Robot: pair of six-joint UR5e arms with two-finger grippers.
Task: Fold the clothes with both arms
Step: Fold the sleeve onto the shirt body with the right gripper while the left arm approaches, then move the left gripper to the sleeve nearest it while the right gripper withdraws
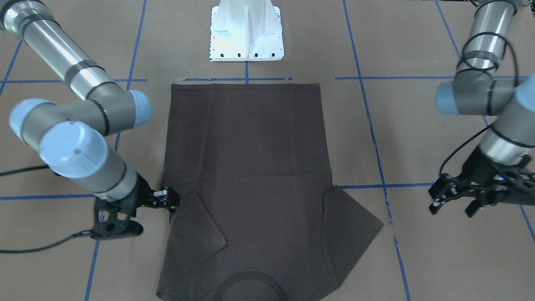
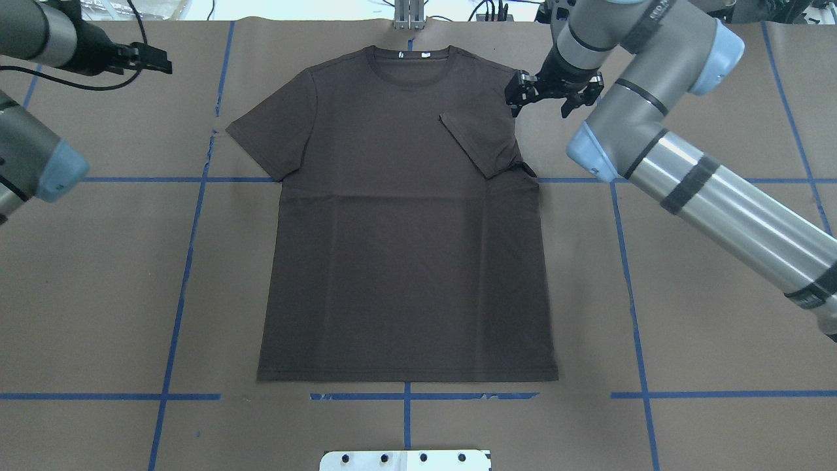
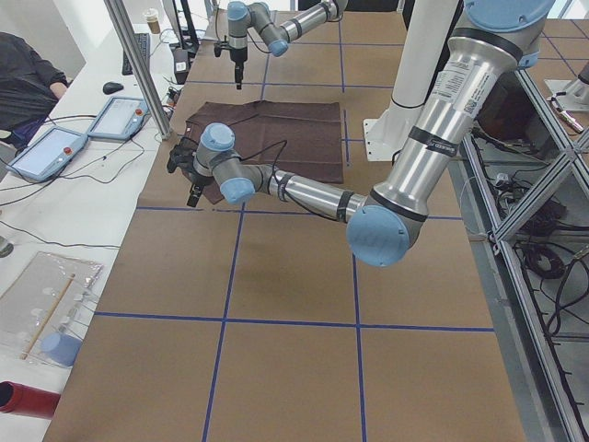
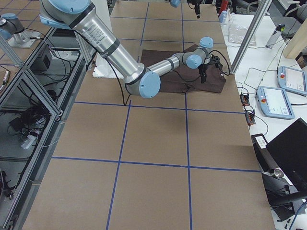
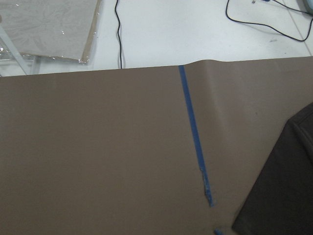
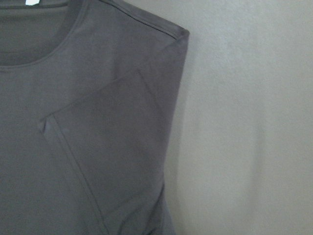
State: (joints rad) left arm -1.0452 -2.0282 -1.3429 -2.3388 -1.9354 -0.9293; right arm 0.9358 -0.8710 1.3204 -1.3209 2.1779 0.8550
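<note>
The dark brown T-shirt lies flat on the brown paper, collar at the far edge; it also shows in the front view. The sleeve on my right is folded in over the chest, also seen in the right wrist view. The other sleeve lies spread out. My right gripper is open and empty just beside the folded shoulder, well above the shirt's edge. My left gripper is open and empty, well off to the left of the shirt.
The white pedestal base stands at the near edge behind the hem. Blue tape lines grid the paper. Beyond the far edge is a white bench with control tablets, cables and a seated person.
</note>
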